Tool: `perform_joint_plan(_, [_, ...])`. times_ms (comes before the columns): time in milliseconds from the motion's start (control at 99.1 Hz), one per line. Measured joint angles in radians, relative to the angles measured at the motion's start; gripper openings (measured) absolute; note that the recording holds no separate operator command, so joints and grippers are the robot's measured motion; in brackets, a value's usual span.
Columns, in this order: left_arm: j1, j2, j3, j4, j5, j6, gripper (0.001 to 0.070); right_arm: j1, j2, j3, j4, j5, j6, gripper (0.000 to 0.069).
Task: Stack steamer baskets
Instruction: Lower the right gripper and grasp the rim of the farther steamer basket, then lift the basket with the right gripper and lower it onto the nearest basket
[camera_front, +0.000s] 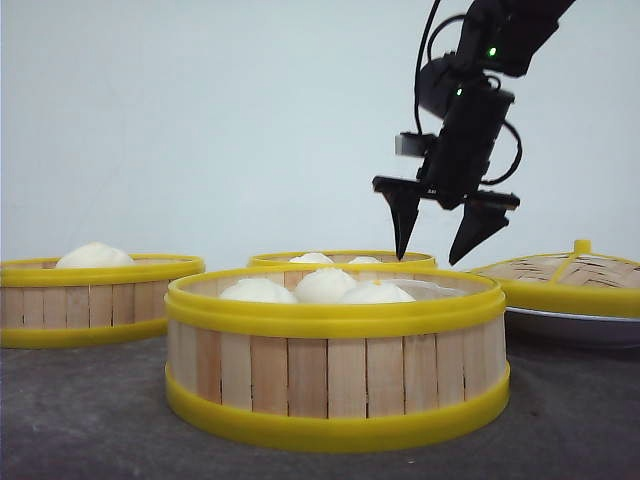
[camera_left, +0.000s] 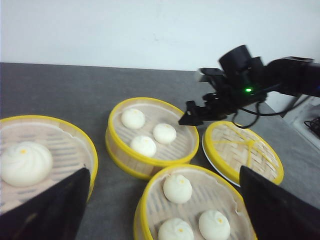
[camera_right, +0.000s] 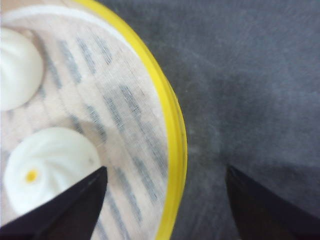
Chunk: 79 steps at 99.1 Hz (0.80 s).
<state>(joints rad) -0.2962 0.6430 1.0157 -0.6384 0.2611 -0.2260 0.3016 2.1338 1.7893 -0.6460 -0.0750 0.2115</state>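
Three steamer baskets hold white buns. The near basket (camera_front: 335, 350) (camera_left: 150, 210) lies under my left gripper (camera_left: 165, 200), which hangs open well above it with nothing between its fingers. The far basket (camera_front: 340, 258) (camera_left: 150, 160) stands behind it, and the left basket (camera_front: 95, 300) (camera_left: 87, 150) holds one bun. My right gripper (camera_front: 428, 258) (camera_left: 197, 116) (camera_right: 167, 200) is open and straddles the far basket's right rim (camera_right: 175, 145), one finger over the buns and the other over the table. The left gripper does not show in the front view.
A domed woven lid (camera_front: 570, 275) (camera_left: 242, 150) with a yellow rim rests on a white plate (camera_front: 570, 328) to the right of the baskets. The table (camera_front: 80, 420) is dark grey, with a pale wall behind.
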Motion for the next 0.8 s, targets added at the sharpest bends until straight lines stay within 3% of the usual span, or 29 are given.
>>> perform_joint_plan(171, [-0.013, -0.014, 0.0, -0.014, 0.0, -0.004, 0.0585, 0.006, 0.035, 0.0, -0.001, 0.011, 0.03, 0.032])
perform_joint_plan(313, [-0.015, -0.037, 0.0, -0.015, 0.0, -0.013, 0.0585, 0.009, 0.042, 0.0, -0.02, 0.045, 0.042, 0.0138])
perform_joint_plan(424, [-0.015, -0.056, 0.0, -0.015, 0.0, -0.019, 0.0585, 0.013, 0.042, 0.0, -0.006, 0.063, 0.08, 0.005])
perform_joint_plan(636, [-0.015, -0.076, 0.0, -0.028, 0.0, -0.026, 0.0582, 0.014, 0.042, 0.027, -0.02, 0.066, 0.127, 0.0025])
perform_joint_plan(797, [-0.015, -0.08, 0.0, -0.056, 0.0, -0.025, 0.0553, 0.013, 0.042, 0.186, -0.125, 0.063, 0.126, 0.0025])
